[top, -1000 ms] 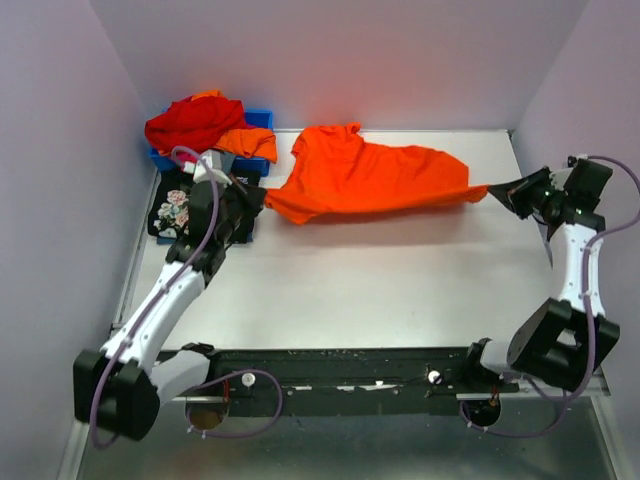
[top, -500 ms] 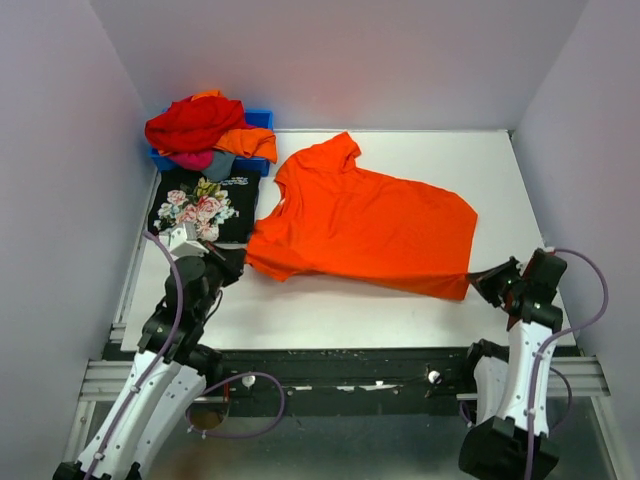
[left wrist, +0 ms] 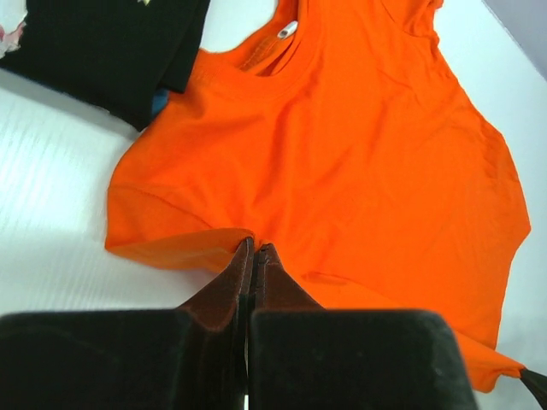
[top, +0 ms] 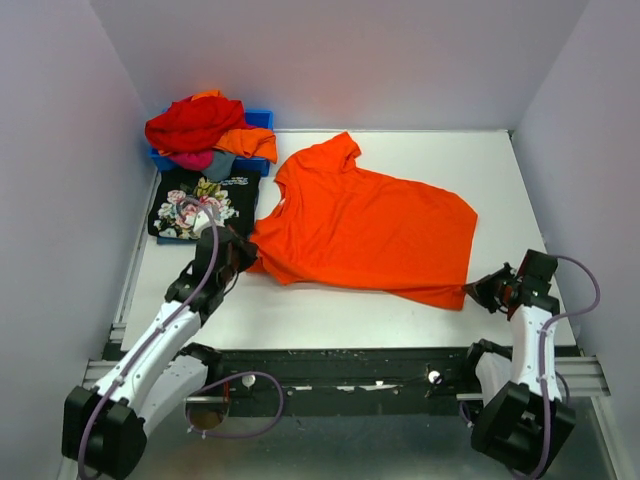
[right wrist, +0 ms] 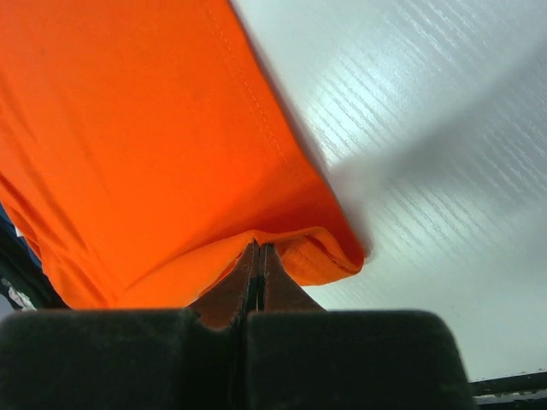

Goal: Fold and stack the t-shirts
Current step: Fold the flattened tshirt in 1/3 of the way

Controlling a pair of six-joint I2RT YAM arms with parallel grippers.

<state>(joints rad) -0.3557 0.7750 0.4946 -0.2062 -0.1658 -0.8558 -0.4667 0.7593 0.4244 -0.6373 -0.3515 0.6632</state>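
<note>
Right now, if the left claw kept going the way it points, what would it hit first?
The orange t-shirt: the left gripper is shut on its near edge, and the cloth lies spread straight ahead.

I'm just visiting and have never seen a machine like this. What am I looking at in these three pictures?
These are two robot arms bolted at the near edge of a white table. The wide picture is from a fixed camera above and behind them. The other two come from small cameras, one on each wrist. Spread on the table is an orange t-shirt. The left hand pinches its edge beside a sleeve, and the right hand pinches a hem corner; both are shut on the cloth. At the far left lies a folded black t-shirt with a rose print, and behind it a blue bin heaped with more shirts.
</note>
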